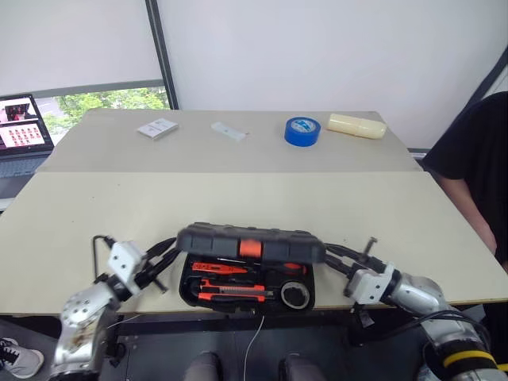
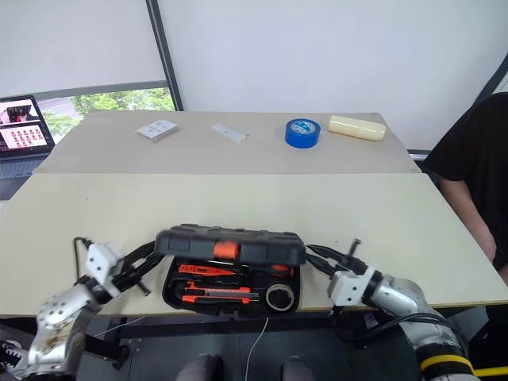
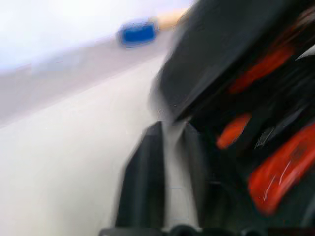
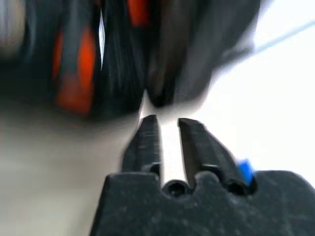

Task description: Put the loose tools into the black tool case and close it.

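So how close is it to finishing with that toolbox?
Nearly there, it seems. The tools, including the utility knife and the small tape roll, already lie inside the black tool case. The lid is partway down, with the left gripper and right gripper at its two ends. Left: lowering the lid fully and shutting the orange latch.

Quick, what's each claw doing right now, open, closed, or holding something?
Left claw: open a little, holding nothing, beside the tool case.
Right claw: open a little, holding nothing, at the case's other side.
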Robot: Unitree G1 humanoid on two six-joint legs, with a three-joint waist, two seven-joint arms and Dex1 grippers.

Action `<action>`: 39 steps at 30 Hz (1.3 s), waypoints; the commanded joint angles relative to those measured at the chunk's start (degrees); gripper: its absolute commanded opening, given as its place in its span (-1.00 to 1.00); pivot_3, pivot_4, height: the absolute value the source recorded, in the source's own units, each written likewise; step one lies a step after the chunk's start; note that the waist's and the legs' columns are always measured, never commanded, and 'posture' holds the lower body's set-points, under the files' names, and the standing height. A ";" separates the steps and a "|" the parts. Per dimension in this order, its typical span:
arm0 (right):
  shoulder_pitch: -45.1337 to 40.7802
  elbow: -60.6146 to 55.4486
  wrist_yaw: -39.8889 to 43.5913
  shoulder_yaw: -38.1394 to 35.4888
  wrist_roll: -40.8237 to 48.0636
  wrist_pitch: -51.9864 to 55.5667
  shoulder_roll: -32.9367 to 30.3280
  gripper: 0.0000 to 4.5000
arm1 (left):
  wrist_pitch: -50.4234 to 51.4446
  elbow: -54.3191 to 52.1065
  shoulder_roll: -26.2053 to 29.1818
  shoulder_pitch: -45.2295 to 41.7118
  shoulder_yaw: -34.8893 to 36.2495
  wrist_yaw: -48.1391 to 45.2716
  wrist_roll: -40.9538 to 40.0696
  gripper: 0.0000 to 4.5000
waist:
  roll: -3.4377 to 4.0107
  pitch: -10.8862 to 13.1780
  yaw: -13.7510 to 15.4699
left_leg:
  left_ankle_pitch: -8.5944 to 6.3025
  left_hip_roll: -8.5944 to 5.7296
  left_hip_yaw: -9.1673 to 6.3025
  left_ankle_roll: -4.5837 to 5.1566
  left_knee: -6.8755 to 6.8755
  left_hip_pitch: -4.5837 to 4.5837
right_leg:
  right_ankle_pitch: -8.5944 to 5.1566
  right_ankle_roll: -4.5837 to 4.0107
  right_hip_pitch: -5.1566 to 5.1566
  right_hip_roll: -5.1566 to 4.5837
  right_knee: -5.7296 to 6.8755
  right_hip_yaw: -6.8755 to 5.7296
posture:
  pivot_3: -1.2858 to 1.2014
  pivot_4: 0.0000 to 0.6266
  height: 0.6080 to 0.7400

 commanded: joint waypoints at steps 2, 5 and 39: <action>1.85 -2.89 2.59 -2.13 9.18 4.99 -2.13 0.22 | 4.12 2.13 3.85 -2.06 2.32 -1.59 -2.73 0.25 | -0.01 0.01 0.24 | 0.00 0.00 0.03 0.01 0.00 -0.02 | 0.00 0.01 -0.02 -0.01 0.00 0.04 | 0.03 -0.52 1.00; 5.84 -7.56 8.69 -3.14 18.92 11.10 -4.95 0.52 | 7.27 3.95 6.56 -3.90 2.14 -4.27 -4.05 0.27 | -0.01 0.01 0.52 | -0.02 0.04 0.06 -0.03 0.00 -0.01 | 0.00 0.01 0.06 -0.01 -0.01 0.03 | 0.03 -0.52 1.00; -11.64 -19.00 16.50 5.36 26.88 50.06 4.87 -0.98 | 11.12 26.05 3.22 -32.37 -13.23 -20.36 2.84 -0.97 | -0.61 -0.07 0.43 | 0.17 0.14 0.02 0.29 0.27 -0.92 | 0.64 0.15 -0.69 0.20 -0.06 -0.03 | 0.03 -0.52 1.00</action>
